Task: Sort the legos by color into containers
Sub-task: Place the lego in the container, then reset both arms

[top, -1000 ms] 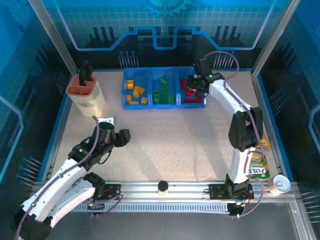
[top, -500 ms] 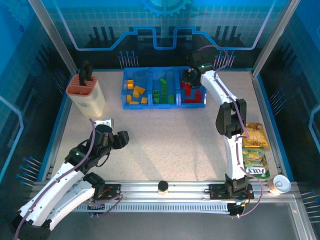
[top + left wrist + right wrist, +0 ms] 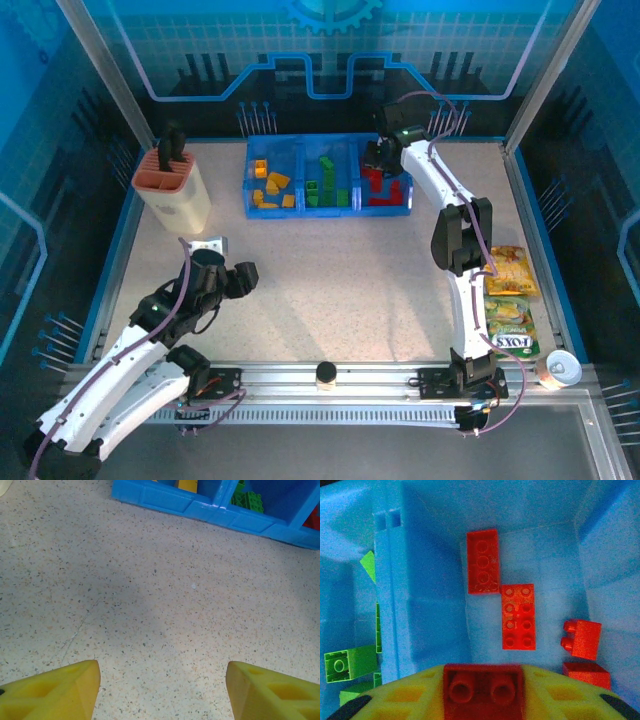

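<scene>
The biggest thing I see is the speckled counter (image 3: 340, 260). My two arms come up from its near edge. The left arm (image 3: 130, 350) lies low over the near left part of the counter. The right arm (image 3: 460, 240) reaches far back to the right end of the containers.

The containers (image 3: 300, 213) are three blue bins joined in a row at the back of the counter. To their left stands a beige holder (image 3: 180, 200) with a reddish top. Some snack packets (image 3: 512, 325) lie near the right edge, close to the base of the right arm.

The left end effector (image 3: 162, 680) is wide. Its two yellow fingers (image 3: 55, 690) are far apart, with bare counter between them. It is well away from the bins.

The right end effector (image 3: 483, 692) hangs over the right bin. A red lego (image 3: 482, 677) sits between its yellow fingers, with its two studs facing the camera. I cannot tell if the fingers are squeezing it or have let go.

The legos are in the bins by color. The yellow legos (image 3: 272, 185) are in the left bin, the green legos (image 3: 325, 185) in the middle, and the red legos (image 3: 385, 190) on the right. From the right wrist I see two flat red bricks (image 3: 518, 616) on the bin floor, touching at their corners. Two more lie by the right wall.
</scene>
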Controlling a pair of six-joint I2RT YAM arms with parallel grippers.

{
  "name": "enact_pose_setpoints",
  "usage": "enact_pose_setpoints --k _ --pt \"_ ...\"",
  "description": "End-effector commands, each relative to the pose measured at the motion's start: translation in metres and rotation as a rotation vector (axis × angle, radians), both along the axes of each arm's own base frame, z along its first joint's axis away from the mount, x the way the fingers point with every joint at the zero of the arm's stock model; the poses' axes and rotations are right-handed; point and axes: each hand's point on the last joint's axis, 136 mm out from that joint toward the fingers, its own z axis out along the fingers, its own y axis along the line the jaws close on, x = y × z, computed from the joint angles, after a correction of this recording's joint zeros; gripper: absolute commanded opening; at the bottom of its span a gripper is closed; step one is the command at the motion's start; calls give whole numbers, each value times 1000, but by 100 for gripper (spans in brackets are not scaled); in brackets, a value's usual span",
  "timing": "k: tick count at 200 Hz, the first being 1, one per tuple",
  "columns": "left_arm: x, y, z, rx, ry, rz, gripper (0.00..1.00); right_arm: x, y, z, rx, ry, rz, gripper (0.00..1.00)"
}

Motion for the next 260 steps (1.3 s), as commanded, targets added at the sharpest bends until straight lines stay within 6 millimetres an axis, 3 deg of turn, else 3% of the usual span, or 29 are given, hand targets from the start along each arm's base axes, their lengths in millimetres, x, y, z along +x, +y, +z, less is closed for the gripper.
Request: enact_pose_setpoints --k 1,24,171,204,260 --pt "-3 2 -1 10 4 -1 68 2 -5 -4 -1 19 5 48" --pt "-2 1 1 9 0 -1 68 1 -4 -1 5 14 8 53" --pt "3 -2 12 0 -37 -9 68 -16 -2 35 -9 -56 38 55" --pt "7 -2 21 16 -68 -24 68 -27 3 55 -15 -103 79 62" --pt "14 0 43 59 -123 -35 71 -60 6 109 -38 -240 161 72"
